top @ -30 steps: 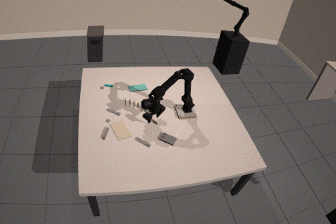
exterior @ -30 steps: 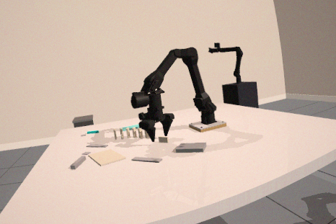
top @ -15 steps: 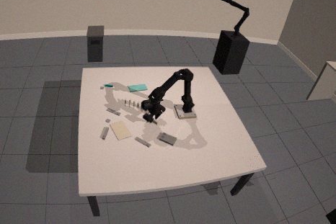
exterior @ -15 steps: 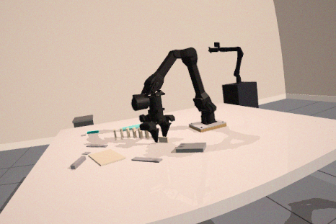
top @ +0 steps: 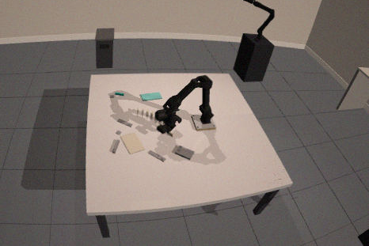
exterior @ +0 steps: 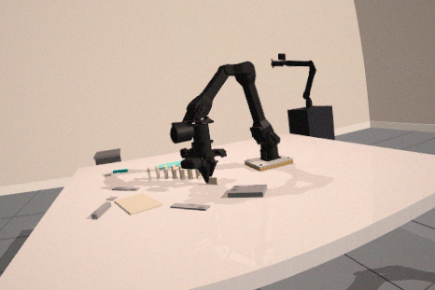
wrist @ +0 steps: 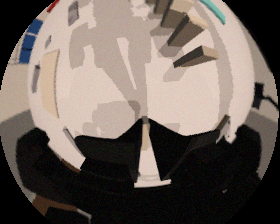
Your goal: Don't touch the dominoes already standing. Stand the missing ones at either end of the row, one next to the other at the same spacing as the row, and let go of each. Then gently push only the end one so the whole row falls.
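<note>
The pincer [exterior: 208, 175] is down on the table [exterior: 327, 221], fingers closed on a lying domino [exterior: 213, 180] just beyond the end of the standing row of dominoes [exterior: 173, 172], nearer the arm's base plate [exterior: 254, 165]
</note>
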`<control>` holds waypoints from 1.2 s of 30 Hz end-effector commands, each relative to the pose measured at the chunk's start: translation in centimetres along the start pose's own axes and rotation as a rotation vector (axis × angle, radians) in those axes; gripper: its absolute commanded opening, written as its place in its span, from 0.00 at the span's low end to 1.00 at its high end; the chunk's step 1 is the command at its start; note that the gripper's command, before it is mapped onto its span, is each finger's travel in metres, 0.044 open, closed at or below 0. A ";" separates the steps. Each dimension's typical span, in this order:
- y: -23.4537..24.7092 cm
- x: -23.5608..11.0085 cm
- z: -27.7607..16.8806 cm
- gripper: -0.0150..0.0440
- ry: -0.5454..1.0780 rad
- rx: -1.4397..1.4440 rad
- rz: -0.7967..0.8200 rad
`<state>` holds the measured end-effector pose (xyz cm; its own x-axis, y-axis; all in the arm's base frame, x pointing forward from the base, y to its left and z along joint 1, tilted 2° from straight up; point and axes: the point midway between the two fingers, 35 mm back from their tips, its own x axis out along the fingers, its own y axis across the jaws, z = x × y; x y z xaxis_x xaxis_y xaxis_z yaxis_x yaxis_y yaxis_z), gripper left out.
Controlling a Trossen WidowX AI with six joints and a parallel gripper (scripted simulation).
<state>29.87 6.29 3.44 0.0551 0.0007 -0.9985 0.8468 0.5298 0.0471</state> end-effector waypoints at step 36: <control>7.6 -8.6 -1.0 0.29 -0.007 -1.804 0.005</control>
<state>34.18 9.97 12.49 0.0646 0.0082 -0.9979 -0.3893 0.9210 -0.0176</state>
